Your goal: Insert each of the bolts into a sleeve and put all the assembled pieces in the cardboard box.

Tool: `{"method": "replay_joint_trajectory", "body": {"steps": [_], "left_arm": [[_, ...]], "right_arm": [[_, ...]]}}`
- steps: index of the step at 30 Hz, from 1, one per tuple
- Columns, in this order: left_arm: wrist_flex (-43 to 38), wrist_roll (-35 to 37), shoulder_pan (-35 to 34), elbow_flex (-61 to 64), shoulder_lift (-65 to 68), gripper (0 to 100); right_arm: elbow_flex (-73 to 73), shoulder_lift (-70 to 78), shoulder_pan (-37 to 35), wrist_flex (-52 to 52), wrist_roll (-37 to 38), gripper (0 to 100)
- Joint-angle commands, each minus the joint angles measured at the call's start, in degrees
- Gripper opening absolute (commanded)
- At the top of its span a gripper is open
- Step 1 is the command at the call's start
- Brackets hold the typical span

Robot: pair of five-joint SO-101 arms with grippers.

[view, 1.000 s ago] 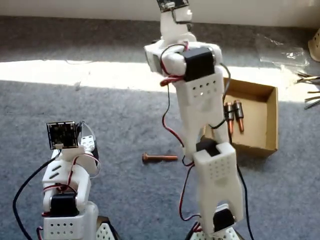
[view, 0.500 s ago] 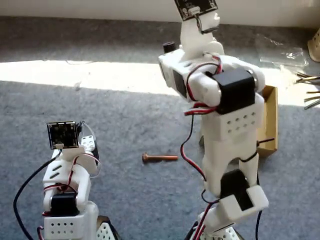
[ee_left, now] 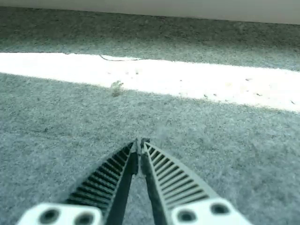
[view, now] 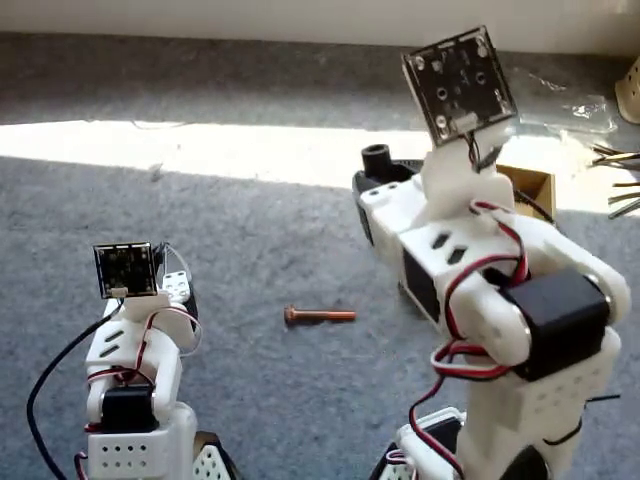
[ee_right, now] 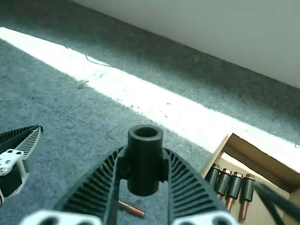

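A copper bolt [view: 318, 315] lies on the grey carpet between the two arms and also appears as the bolt [ee_right: 131, 208] below my right gripper. My right gripper [ee_right: 144, 151] is shut on an upright black sleeve [ee_right: 145, 161], held in the air above the carpet; from above the sleeve [view: 377, 157] pokes out of the right gripper [view: 388, 178]. The cardboard box [ee_right: 233, 142] holds several assembled pieces [ee_right: 229, 183] lying in a row. My left gripper [ee_left: 139, 142] is shut and empty, low over the carpet at the near left [view: 176, 284].
The right arm hides most of the cardboard box [view: 530, 180] from above. A clear plastic bag [view: 565, 100] and some metal tools [view: 618, 165] lie at the far right. A sunlit strip [view: 200, 150] crosses the carpet. The left gripper [ee_right: 14, 150] sits to the left of the bolt.
The right arm has drawn back toward the near side, carrying the black sleeve, and now covers most of the box. The left arm and the bolt have not moved.
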Motion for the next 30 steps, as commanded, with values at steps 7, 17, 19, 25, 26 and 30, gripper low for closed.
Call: {"method": "replay_joint_trajectory", "body": {"steps": [7, 17, 19, 25, 26, 30], "left_arm": [[-1.5, -0.1, -0.4, -0.4, -0.6, 3], [-1.5, -0.1, -0.4, -0.4, -0.6, 3], [-1.5, -0.1, -0.4, -0.4, -0.6, 3], [-1.5, -0.1, -0.4, -0.4, -0.6, 3], [-1.5, -0.1, -0.4, -0.4, -0.6, 3], [-1.5, -0.3, 1.7, -1.1, -0.6, 3]], "right_arm": [[25.2, -16.8, 0.5, -4.1, 0.9, 0.3], [66.4, -37.7, 0.5, -26.2, 0.7, 0.3], [72.5, -42.9, 0.5, -28.1, 0.8, 0.3], [85.8, -56.7, 0.7, -29.5, 0.9, 0.3], [87.3, -58.3, 0.7, -30.5, 0.9, 0.3], [92.4, -62.5, 0.7, -34.2, 2.5, 0.3]]}}
